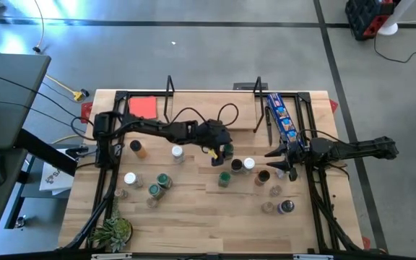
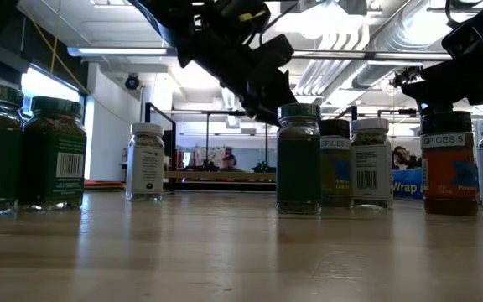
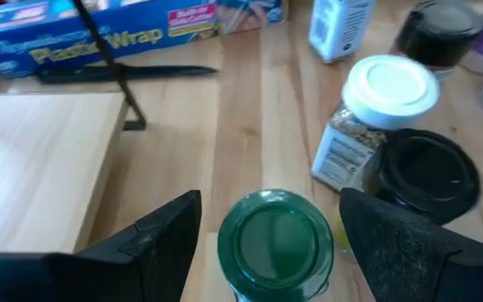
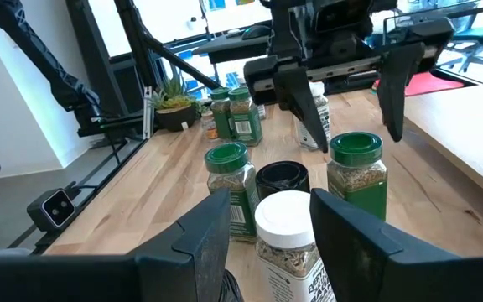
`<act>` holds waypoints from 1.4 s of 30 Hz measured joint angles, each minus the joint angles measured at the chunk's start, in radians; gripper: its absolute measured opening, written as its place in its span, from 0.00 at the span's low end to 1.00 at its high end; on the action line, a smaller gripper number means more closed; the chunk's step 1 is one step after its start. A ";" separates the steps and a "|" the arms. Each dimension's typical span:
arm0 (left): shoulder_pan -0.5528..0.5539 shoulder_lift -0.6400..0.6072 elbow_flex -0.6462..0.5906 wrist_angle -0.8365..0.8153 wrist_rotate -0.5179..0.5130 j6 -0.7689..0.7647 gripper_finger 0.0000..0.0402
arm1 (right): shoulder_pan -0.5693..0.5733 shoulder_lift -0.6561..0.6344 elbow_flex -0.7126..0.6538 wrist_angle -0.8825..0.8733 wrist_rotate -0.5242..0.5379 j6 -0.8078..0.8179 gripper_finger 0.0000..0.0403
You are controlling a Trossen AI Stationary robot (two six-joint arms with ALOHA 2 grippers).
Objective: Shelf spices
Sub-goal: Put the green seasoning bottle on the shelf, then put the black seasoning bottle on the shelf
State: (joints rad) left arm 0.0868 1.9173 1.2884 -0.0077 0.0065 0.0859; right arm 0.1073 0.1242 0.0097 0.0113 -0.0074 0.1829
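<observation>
The spices are several small jars standing upright on the tabletop. My left gripper (image 1: 224, 152) is open. Its fingers stand on either side of a green-lidded jar (image 3: 275, 243), level with the lid and apart from it. The right wrist view shows that same jar (image 4: 357, 164). My right gripper (image 4: 271, 200) is open too. A white-lidded jar (image 4: 285, 231) stands in front of its fingertips, and I see no touch. A black-lidded jar (image 4: 282, 178) and another green-lidded one (image 4: 229, 180) stand just beyond. The shelf (image 1: 211, 112) sits at the table's far side, with nothing on it.
A long blue packet (image 1: 282, 119) lies right of the shelf and a flat red square (image 1: 143, 107) lies left of it. More jars cluster at the table's left (image 1: 157, 186) and near right (image 1: 280, 206). A small plant (image 1: 113, 231) stands at the near left corner.
</observation>
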 joint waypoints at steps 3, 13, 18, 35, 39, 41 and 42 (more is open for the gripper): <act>-0.032 0.003 -0.001 0.002 -0.069 -0.029 0.70 | 0.000 0.000 0.000 0.000 0.000 0.000 0.40; -0.081 0.014 0.002 -0.018 -0.258 -0.175 0.70 | 0.000 0.000 0.000 0.000 0.000 0.000 0.40; -0.079 0.015 0.001 -0.028 -0.270 -0.196 0.70 | 0.000 0.000 0.000 0.000 0.000 0.000 0.40; -0.125 -0.017 0.128 -0.320 -0.294 -0.215 0.70 | 0.000 0.000 0.000 0.000 0.000 0.000 0.40; -0.152 -0.057 0.126 -0.429 -0.173 -0.185 0.70 | 0.000 0.000 0.000 0.000 0.000 0.000 0.40; -0.192 -0.084 0.128 -0.417 -0.165 -0.196 0.70 | 0.000 0.000 0.000 0.000 0.000 0.000 0.40; -0.212 -0.091 0.128 -0.417 -0.171 -0.200 0.70 | 0.000 0.000 0.000 0.000 0.000 0.000 0.40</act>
State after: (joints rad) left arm -0.1251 1.8267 1.4162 -0.4249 -0.1648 -0.1141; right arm 0.1072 0.1242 0.0097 0.0113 -0.0074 0.1829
